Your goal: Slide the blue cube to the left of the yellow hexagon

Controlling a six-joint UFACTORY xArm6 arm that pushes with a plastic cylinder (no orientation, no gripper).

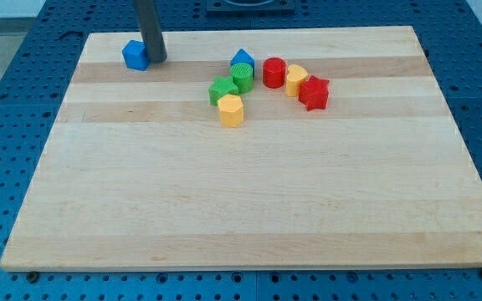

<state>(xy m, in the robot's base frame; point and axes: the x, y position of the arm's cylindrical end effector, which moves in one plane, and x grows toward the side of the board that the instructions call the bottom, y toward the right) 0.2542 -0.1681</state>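
Wooden board (249, 201) on a blue pegboard. Blue cube (135, 55) lies near the view's top left, my tip (156, 59) touching its right side; no gripper is fitted. Yellow hexagon (231, 109) sits well apart, right of the cube, below two green blocks (231, 85).

Pale wooden board (249, 209) — blue perforated bench (23, 84)

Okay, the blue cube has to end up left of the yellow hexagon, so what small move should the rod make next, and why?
Probably a short repositioning: my tip sits against the blue cube's right side, near the view's top left. The yellow hexagon lies lower and to the right, so I would bring the tip round to the cube's upper left, then push it down and right.
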